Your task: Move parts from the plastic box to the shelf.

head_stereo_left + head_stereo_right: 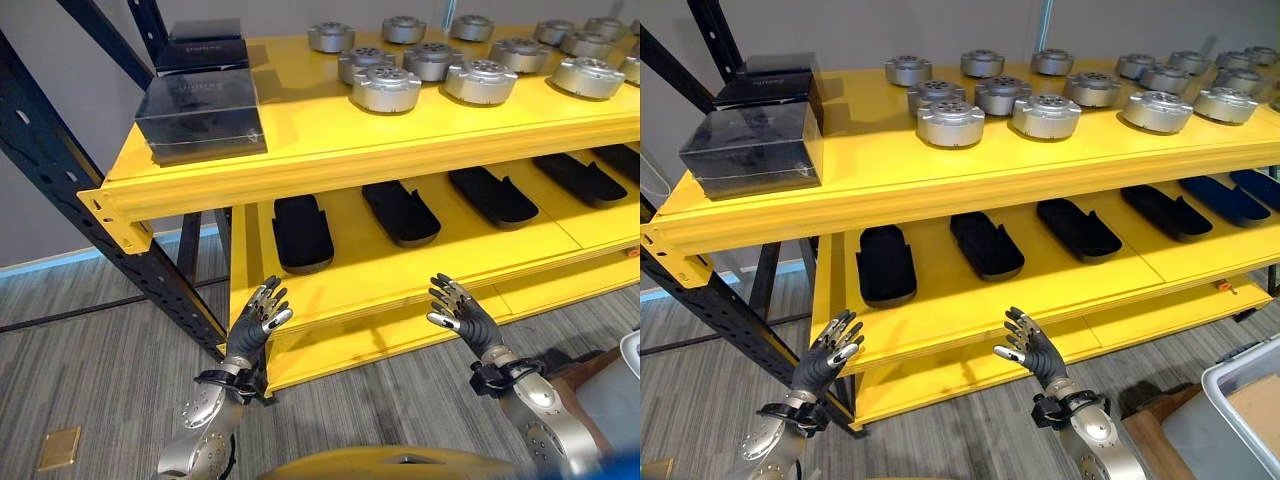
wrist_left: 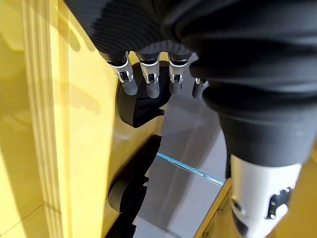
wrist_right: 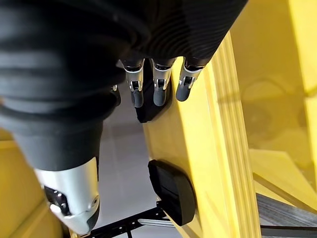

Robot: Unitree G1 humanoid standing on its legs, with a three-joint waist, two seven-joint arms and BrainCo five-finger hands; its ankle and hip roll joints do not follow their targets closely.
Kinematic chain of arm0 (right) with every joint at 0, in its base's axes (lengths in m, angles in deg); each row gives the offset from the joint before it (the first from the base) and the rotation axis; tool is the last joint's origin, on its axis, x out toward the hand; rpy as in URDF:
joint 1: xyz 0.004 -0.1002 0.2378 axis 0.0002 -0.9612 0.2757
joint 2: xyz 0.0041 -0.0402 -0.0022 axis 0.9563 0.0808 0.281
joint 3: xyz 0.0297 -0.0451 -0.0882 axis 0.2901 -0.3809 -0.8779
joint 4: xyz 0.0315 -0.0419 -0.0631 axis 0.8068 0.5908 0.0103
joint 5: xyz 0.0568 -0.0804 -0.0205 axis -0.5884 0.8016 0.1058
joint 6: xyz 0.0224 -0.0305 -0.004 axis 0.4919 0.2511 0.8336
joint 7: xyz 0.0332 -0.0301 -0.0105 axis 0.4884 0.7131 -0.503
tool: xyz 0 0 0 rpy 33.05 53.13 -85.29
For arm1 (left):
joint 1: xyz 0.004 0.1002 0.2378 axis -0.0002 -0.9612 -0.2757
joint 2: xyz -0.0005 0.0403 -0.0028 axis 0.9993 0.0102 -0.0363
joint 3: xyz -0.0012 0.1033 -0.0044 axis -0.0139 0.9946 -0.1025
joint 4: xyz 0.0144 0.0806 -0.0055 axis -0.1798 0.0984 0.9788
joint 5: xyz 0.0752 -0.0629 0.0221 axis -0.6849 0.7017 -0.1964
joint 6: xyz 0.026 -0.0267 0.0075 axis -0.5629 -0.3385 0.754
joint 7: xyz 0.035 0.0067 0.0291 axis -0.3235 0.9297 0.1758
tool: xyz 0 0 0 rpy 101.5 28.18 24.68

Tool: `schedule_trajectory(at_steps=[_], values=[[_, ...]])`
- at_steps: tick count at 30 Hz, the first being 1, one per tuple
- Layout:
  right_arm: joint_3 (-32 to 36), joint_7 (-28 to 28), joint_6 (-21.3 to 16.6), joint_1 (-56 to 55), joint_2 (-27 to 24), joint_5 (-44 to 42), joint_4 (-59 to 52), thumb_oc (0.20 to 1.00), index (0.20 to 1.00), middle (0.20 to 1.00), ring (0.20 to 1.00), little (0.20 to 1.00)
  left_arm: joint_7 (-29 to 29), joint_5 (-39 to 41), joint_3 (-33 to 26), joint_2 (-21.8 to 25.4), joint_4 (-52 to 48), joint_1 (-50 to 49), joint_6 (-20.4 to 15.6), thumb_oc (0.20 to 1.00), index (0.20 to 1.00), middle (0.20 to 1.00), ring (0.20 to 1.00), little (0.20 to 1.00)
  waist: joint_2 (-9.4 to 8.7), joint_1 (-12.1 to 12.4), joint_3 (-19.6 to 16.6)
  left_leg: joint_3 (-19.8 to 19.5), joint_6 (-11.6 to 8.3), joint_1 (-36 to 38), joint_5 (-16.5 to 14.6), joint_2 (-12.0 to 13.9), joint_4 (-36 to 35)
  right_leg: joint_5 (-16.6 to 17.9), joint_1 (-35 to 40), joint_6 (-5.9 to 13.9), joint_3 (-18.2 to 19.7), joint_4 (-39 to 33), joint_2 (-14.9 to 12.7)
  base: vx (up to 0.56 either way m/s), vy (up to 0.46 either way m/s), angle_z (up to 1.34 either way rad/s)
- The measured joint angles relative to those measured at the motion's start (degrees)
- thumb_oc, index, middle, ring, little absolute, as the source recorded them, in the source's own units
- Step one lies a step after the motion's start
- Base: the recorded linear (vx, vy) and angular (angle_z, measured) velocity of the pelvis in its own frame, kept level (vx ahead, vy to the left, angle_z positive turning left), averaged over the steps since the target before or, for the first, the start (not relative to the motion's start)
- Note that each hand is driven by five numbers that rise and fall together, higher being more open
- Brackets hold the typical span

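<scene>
Several round silver metal parts (image 1: 386, 88) stand on the top board of the yellow shelf (image 1: 330, 160). Black oblong parts (image 1: 301, 232) lie in a row on the middle board. My left hand (image 1: 258, 318) hovers open and empty in front of the middle board's front edge, below the leftmost black part. My right hand (image 1: 460, 310) is open and empty too, raised before the same edge further right. The wrist views show the left hand's fingers (image 2: 148, 82) and the right hand's fingers (image 3: 159, 84) straight, with black parts beyond them. A corner of the plastic box (image 1: 1250, 400) shows at the lower right.
Dark boxes (image 1: 200, 112) stand one behind another at the top board's left end. Dark blue steel uprights (image 1: 60, 190) frame the shelf's left side. A grey carpeted floor (image 1: 90, 380) lies below, with a brass floor plate (image 1: 60, 447) at the lower left.
</scene>
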Motion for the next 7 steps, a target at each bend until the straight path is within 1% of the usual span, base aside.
schedule_trajectory(at_steps=[7], values=[[-1.6, 0.0, 0.3, 1.7, 0.4, 0.0, 0.0, 1.0, 1.0, 1.0, 1.0, 1.0, -0.3, 0.0, -0.1, -0.8, 0.0, 0.2, 0.8, 1.0, 1.0, 1.0, 1.0, 1.0, -0.42, 0.0, 1.4, 0.9, 0.08, 1.0, 0.0, 0.0, 0.0, 0.2, 0.4, 0.01, 1.0, 0.0, 0.0, 0.01, -0.002, -0.06]])
